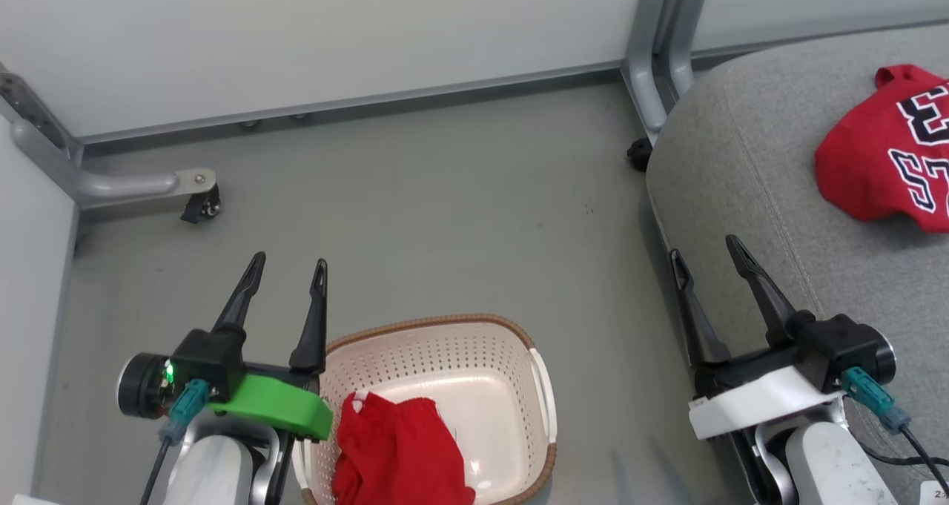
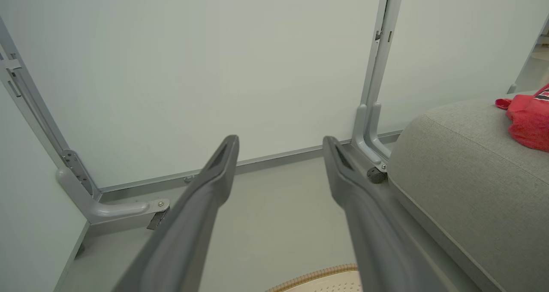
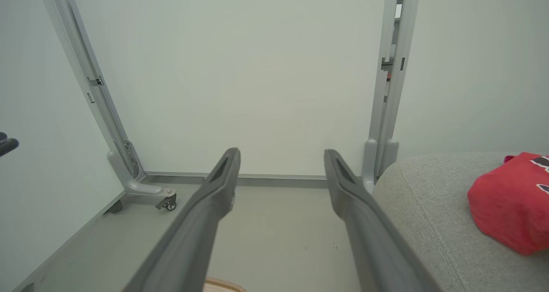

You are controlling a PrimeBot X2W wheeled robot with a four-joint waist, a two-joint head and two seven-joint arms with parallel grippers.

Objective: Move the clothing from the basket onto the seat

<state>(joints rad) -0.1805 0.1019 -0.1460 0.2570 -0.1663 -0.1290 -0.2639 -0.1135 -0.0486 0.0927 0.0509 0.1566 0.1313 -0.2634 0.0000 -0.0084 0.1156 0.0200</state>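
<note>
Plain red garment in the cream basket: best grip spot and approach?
Pinch the bunched upper fold of the plain red fabric garment from straight above; it lies heaped inside the cream perforated plastic basket, whose walls likely block side approaches.

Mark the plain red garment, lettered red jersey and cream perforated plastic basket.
plain red garment [image 1: 397,453]: head view, middle of the crumpled cloth.
lettered red jersey [image 1: 852,167]: head view, red patch left of lettering.
cream perforated plastic basket [image 1: 437,349]: head view, bare far wall.

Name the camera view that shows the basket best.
The head view: the basket, its perforated walls and the red garment inside show from above. Each wrist view catches a sliver of its brown rim at the bottom edge.
</note>
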